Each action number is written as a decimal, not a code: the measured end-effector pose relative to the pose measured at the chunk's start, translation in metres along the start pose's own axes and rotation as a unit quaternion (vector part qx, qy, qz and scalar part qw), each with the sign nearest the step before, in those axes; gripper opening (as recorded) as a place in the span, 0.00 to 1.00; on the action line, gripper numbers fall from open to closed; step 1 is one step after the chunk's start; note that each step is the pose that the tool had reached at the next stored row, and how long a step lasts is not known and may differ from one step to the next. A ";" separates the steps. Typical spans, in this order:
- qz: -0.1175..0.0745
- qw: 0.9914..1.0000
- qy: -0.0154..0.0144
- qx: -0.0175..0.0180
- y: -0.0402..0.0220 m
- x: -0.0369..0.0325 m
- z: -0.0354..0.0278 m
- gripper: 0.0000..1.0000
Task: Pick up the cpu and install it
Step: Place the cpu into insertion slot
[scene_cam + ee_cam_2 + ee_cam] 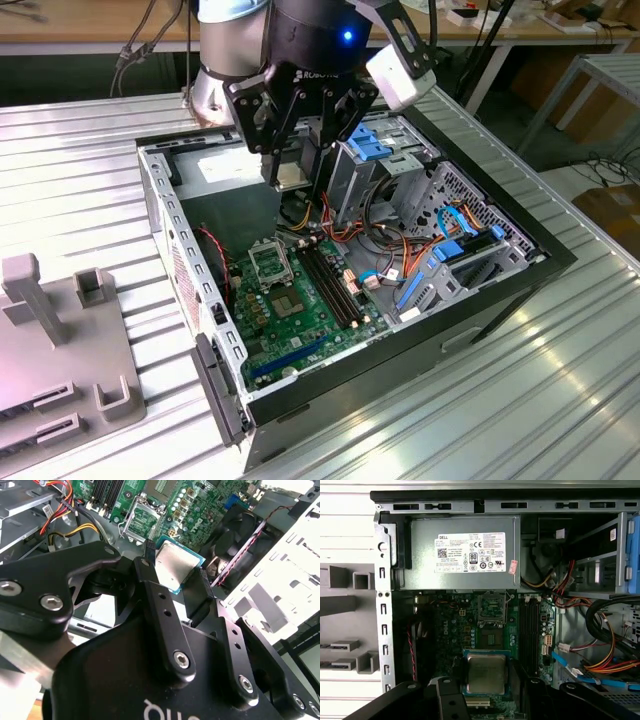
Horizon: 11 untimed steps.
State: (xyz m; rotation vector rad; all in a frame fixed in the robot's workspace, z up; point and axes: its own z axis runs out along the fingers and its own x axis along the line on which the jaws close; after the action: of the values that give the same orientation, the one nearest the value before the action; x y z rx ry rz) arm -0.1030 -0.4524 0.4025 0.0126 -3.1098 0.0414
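First wrist view looks down past the gripper into an open computer case. Its fingers are clenched on two opposite edges of the cpu, which hangs flat with its metal face up, in the air above the green circuit board and not yet seated. In the exterior view the empty socket lies at about six o'clock from the held chip and well below it. My worry is the thin edge grip: a small slip or tilt could drop the chip onto the board, or bring it down cocked so that one corner lands first and bends the socket's contacts. A wrong rotation against the socket would do the same harm. The wires at about four o'clock from the gripper could snag a finger during any descent.
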 end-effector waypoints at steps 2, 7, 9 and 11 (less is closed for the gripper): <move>0.000 1.000 0.000 0.000 0.0000 -0.0006 0.0009 0.47; 0.000 1.000 0.000 0.000 0.0000 -0.0010 0.0021 0.47; 0.000 1.000 0.000 0.000 0.0000 -0.0011 0.0022 0.47; 0.000 1.000 0.000 0.000 0.0000 -0.0011 0.0022 0.47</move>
State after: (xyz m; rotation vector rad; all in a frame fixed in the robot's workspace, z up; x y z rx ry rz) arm -0.1020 -0.4525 0.4003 0.0126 -3.1098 0.0415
